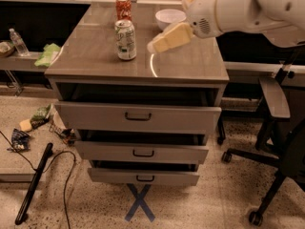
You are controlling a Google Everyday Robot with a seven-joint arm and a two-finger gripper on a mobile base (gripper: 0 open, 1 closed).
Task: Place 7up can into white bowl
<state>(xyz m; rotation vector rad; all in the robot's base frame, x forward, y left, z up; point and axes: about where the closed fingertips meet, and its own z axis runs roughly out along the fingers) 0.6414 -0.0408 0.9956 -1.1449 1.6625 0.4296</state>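
Observation:
The 7up can (126, 40), white with green markings, stands upright on the grey cabinet top (95, 61), left of centre. The white bowl (168, 18) sits at the back, right of the can, partly hidden by my arm. My gripper (167, 38) with its yellowish fingers hovers above the cabinet top, just right of the can and in front of the bowl, touching neither.
A red-orange can (123, 6) stands behind the 7up can. The cabinet's three drawers (138, 118) are pulled partly open. An office chair (276, 128) stands to the right. Cables, a black pole (33, 185) and litter lie on the floor at the left.

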